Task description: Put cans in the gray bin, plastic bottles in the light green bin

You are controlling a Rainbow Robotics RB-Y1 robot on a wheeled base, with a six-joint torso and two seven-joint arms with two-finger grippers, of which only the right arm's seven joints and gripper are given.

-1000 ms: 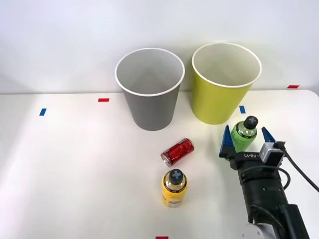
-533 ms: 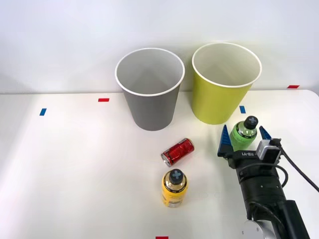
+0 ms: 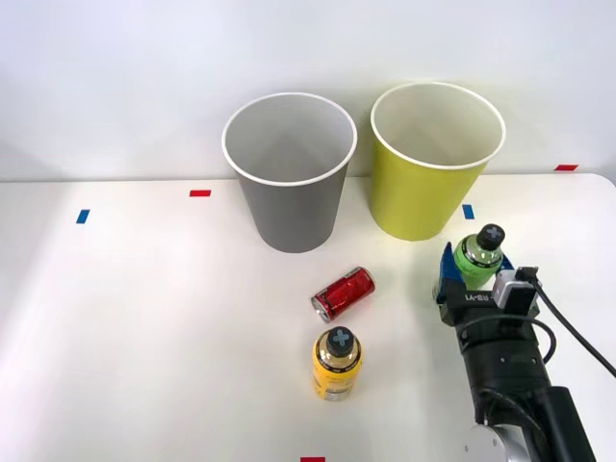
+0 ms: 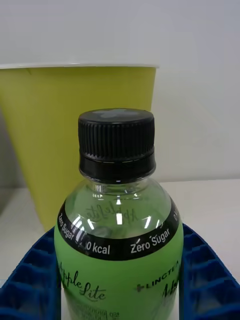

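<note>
Your right pincer [image 3: 472, 284] has its blue fingers [image 4: 30, 280] pressed against both sides of the green bottle [image 3: 478, 258], gripping its body below the black cap. The bottle stands upright on the worktop [image 3: 144, 327], long axis vertical. The light green bin [image 3: 433, 164] sits just beyond it, slightly toward your left; the wrist view shows its wall [image 4: 50, 130] directly behind the cap. Judging from this, you lift straight up, clear the white rim, then carry forward. The red can [image 3: 344, 293] and yellow bottle [image 3: 337, 364] wait further left, well apart from the pincer.
</note>
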